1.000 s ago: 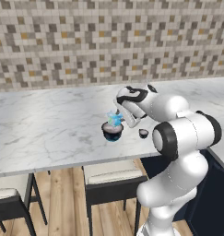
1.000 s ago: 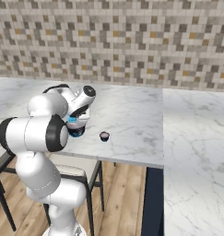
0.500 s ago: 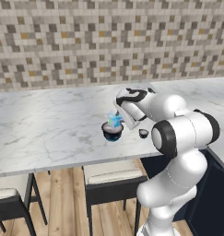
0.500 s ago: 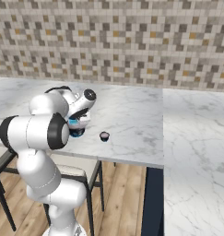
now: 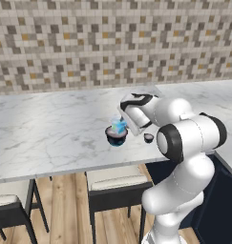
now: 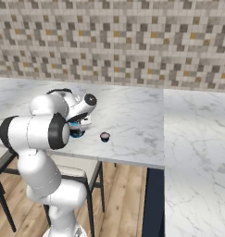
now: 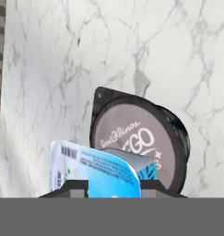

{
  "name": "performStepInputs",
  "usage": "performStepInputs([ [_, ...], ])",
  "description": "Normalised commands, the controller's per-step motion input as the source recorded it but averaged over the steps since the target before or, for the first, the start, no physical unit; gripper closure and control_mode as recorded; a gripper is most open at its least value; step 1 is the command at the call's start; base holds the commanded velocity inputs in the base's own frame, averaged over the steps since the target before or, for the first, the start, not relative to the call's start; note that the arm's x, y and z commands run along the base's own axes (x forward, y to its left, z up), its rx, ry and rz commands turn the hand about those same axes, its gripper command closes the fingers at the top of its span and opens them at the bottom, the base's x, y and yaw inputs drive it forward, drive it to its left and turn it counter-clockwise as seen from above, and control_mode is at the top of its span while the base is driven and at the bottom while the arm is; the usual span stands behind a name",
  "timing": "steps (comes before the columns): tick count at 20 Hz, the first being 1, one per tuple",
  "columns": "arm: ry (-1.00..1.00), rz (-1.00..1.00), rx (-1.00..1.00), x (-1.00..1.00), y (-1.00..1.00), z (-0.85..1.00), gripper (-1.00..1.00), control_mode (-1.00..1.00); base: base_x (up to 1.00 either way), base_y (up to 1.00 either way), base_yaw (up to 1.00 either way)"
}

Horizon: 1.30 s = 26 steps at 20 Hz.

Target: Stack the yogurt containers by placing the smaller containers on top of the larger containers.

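Light-blue container [image 7: 102, 173] overlaps tub lid [image 7: 132, 140]; cup [image 6: 104, 136] sits apart.

A white, grey-veined marble surface [image 5: 50, 128] ran below a mosaic wall of grey, beige and orange tiles [image 5: 89, 43]. Dark-framed stools with pale cushions [image 5: 115, 183] stood beneath it on light wooden floorboards [image 5: 65, 209].

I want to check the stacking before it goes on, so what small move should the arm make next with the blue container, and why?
Probably lower it a little further, then release. The gripper holds the light-blue container over the wide dark tub, but whether it already rests on the lid can't be told. The tiny dark cup waits on the counter.
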Motion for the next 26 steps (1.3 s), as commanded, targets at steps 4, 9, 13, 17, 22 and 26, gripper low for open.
performStepInputs([
  [4, -0.01, 0.0, 0.0, 0.0, 0.0, -0.11, 1.0, -1.0, 0.0, 0.0, 0.0],
  [9, -0.03, 0.0, 0.0, 0.01, 0.01, -0.1, 1.0, -1.0, 0.0, 0.0, 0.0],
  [13, -0.03, 0.0, 0.0, 0.08, 0.0, -0.04, 1.0, -1.0, 0.0, 0.0, 0.0],
  [17, -0.03, 0.0, 0.0, 0.13, 0.0, -0.03, 1.0, -1.0, 0.0, 0.0, 0.0],
  [22, 0.0, 0.0, 0.0, 0.15, 0.02, -0.04, 1.0, -1.0, 0.0, 0.0, 0.0],
  [26, 0.0, 0.0, 0.0, 0.16, 0.03, -0.08, 1.0, -1.0, 0.0, 0.0, 0.0],
])
